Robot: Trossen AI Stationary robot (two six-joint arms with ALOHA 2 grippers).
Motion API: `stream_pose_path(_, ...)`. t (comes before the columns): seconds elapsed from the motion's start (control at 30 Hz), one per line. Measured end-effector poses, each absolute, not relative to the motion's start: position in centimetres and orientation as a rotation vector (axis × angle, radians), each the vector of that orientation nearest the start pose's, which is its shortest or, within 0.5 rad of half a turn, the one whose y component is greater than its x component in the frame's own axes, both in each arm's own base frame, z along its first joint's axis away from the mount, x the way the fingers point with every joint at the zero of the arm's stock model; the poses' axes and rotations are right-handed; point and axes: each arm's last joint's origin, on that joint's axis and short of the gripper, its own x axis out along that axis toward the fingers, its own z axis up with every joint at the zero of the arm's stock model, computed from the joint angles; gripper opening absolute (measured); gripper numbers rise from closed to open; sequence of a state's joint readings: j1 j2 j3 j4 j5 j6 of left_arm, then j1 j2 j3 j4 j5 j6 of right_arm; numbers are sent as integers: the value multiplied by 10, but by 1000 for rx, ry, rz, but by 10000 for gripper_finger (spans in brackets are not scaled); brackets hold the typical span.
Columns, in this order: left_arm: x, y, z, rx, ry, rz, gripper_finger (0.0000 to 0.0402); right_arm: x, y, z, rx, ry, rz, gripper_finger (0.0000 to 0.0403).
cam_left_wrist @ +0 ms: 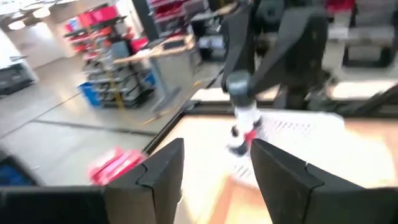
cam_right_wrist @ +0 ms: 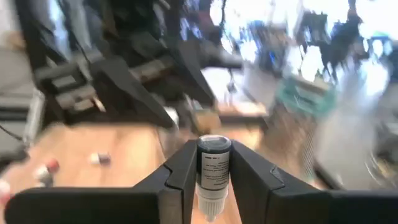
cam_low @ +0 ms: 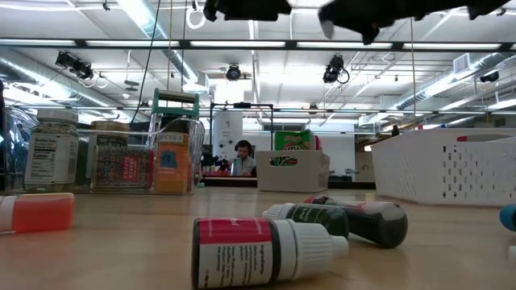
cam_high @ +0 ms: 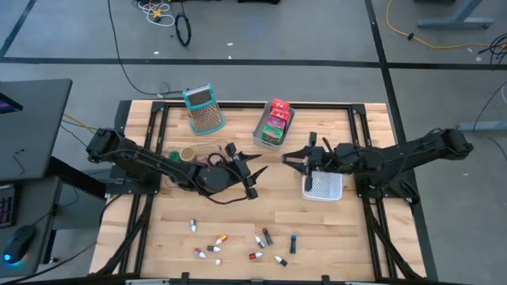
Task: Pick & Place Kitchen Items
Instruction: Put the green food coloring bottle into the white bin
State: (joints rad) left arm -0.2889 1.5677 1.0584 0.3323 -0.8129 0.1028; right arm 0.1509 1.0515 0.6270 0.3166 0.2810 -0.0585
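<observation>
Over the white basket (cam_high: 324,187) at three o'clock of the table (cam_high: 238,222), the right gripper (cam_high: 294,156) hangs, jaws clamped on a small bottle (cam_right_wrist: 213,167), dark end pointing away from the wrist camera; its label is too blurred to read. The left gripper (cam_high: 252,172) sits near centre, fingers (cam_left_wrist: 163,171) spread, nothing between them. Loose little bottles (cam_high: 261,238) lie scattered towards six o'clock, caps barely distinguishable from above. At twelve o'clock, a clear bin (cam_high: 273,124) holds red and green packets. Low down, both arms are cut off at the top. Behind the wooden surface, a seated person (cam_low: 243,158) shows, tiny and indistinct.
</observation>
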Motion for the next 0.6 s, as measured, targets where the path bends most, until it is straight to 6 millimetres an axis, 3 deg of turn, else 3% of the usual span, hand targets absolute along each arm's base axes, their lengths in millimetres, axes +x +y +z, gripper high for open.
stream_pose_path(0.17,336,-85,277,223,253,551,198,204,23,269,23,310,-134,91)
stream_pose_path(0.37,331,-87,263,171,352,524,193,177,19,237,230,694,-258,91)
stream_pose_path(0.5,329,-86,258,142,389,520,192,167,18,215,318,880,-370,91)
stream_pose_path(0.6,329,-86,258,134,392,521,192,166,17,204,322,922,-391,91)
